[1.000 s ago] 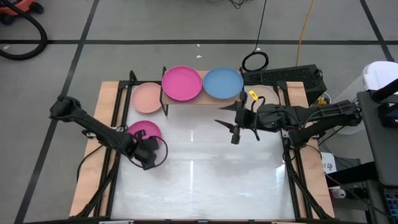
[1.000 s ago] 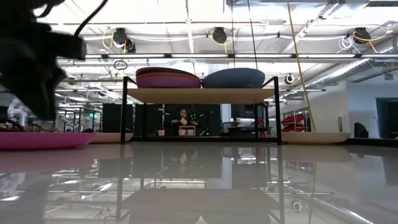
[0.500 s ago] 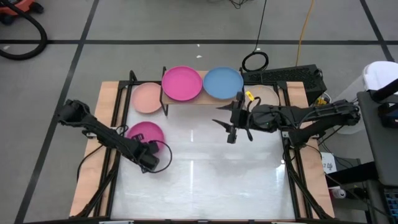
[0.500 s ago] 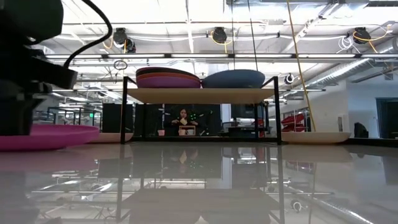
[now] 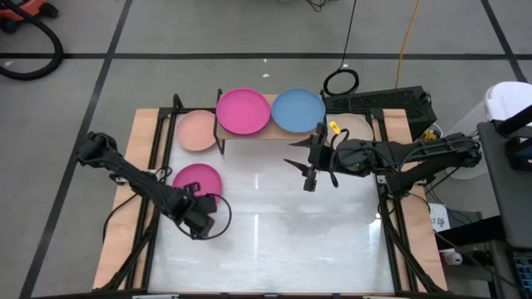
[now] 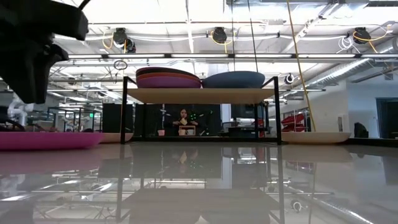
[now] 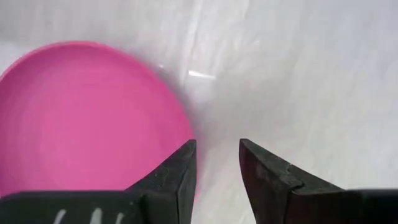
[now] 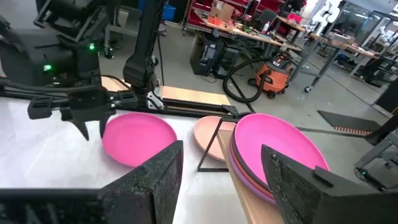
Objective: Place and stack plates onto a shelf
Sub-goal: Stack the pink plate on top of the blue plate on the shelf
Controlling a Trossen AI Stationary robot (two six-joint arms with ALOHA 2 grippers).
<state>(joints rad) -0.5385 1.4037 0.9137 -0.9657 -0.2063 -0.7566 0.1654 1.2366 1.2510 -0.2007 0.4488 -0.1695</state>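
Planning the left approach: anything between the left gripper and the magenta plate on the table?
Nothing: in the left wrist view the left gripper sits open at the magenta plate rim, only bare white tabletop around.

Two dark jointed arms, black cables looped alongside; left gripper (image 7: pixel 216 163) fingers matte black, wedge-shaped; right gripper (image 8: pixel 221 163) fingers textured black.

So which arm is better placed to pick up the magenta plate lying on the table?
The left. Its hand hovers open at the magenta plate's rim, while the right hand hangs empty near the shelf.
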